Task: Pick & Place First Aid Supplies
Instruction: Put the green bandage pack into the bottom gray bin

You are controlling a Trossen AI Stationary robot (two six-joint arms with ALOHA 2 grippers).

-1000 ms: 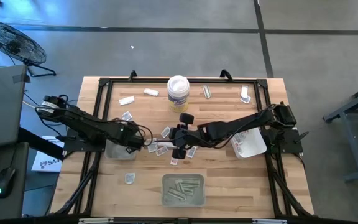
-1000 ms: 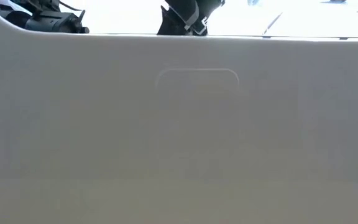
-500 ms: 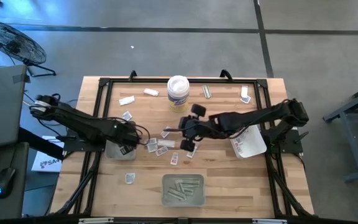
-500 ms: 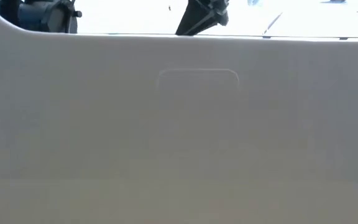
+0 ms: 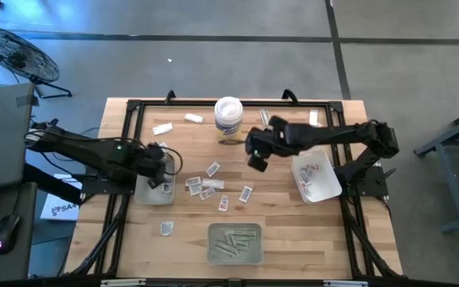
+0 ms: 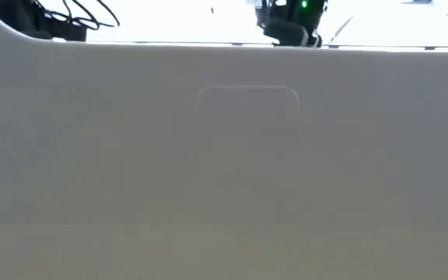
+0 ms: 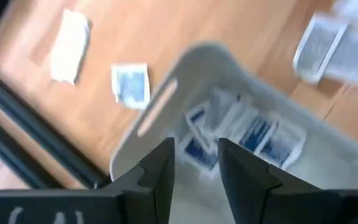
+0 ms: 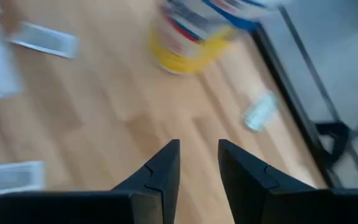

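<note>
Packets (image 5: 213, 184): likely feather-light, thin, flexible, slick; lying flat on the table (image 5: 293, 231), best nipped at an edge. Small white squares with blue print, plus pale strips. Loose cluster at table centre; more in the left tray (image 7: 241, 134). Left gripper (image 7: 196, 163) over that tray, fingers apart, empty. Right gripper (image 8: 197, 163) near the tub (image 5: 228, 118), fingers apart, empty.

Left arm comes in from the left edge of the table and stretches toward the middle, elbow low, cables looping off its wrist; the left gripper (image 7: 196, 163) points down, fingers (image 7: 160, 168) parted with a narrow gap and nothing between them; right arm reaches from the right side across toward the table's centre at the back; the right gripper (image 8: 198, 163) sits the same way, fingers slightly apart, holding nothing.
</note>
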